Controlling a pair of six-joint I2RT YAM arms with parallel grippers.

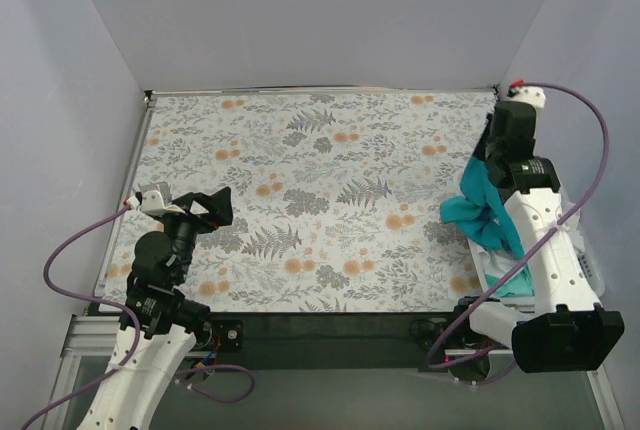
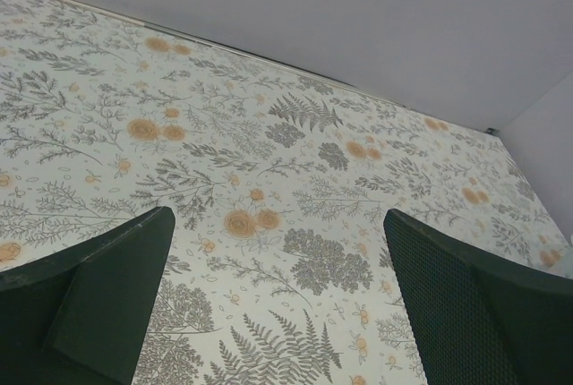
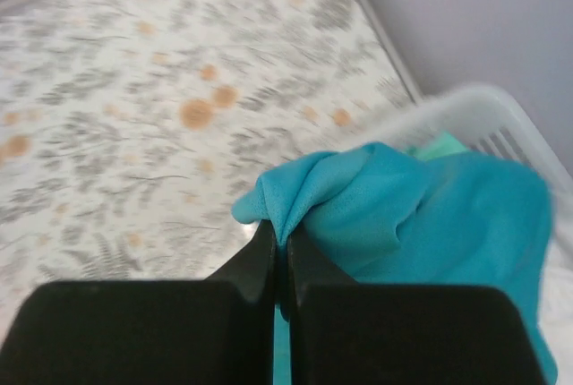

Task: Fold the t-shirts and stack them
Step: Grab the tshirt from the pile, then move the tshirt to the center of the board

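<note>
Over floral tablecloth, a seemingly limp, light teal t-shirt is clamped at a bunched fold by the right gripper, while the left gripper is held spread.

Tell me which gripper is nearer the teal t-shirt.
Right. The right gripper is shut on a fold of the teal t-shirt, at the table's right edge by the white basket. The left gripper hangs open over the table's left side, well away.
</note>
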